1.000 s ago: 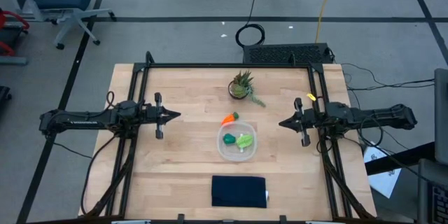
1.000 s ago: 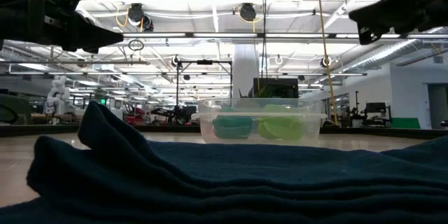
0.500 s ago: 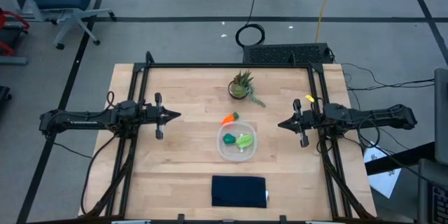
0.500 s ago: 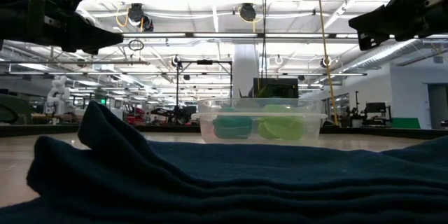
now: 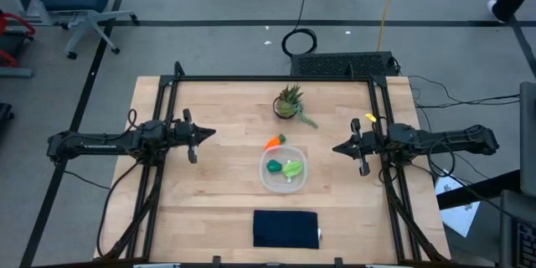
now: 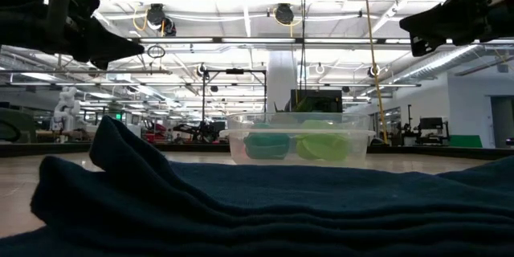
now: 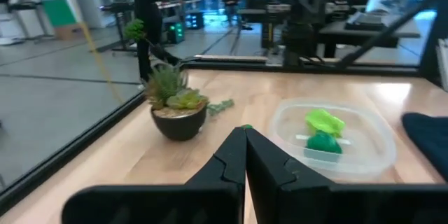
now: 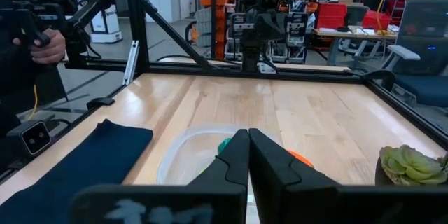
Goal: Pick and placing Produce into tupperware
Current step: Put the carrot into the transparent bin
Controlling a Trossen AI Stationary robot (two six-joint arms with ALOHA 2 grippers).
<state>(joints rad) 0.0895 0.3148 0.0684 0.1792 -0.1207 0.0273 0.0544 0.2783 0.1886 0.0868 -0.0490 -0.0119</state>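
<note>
The clear tupperware sits mid-table and holds the dark green lump and the yellow-green leaf piece. The orange carrot lies on the wood just beyond the container's far rim. My left gripper hovers shut to the left of the carrot, above the table. My right gripper hovers shut to the right of the container. In the left wrist view the tupperware shows past the shut fingertips, which hide the carrot. In the right wrist view the carrot peeks out beside the fingers.
A spiky potted plant stands near the far edge, beyond the carrot. A dark navy cloth lies by the near edge and fills the low view's foreground. Black frame rails run along the table's sides. A person's hand shows beyond the table.
My left gripper has turned a little about its wrist, its tip swinging slightly toward the far edge. My right gripper has stayed in place. Both stay shut; the produce and container have not moved.
</note>
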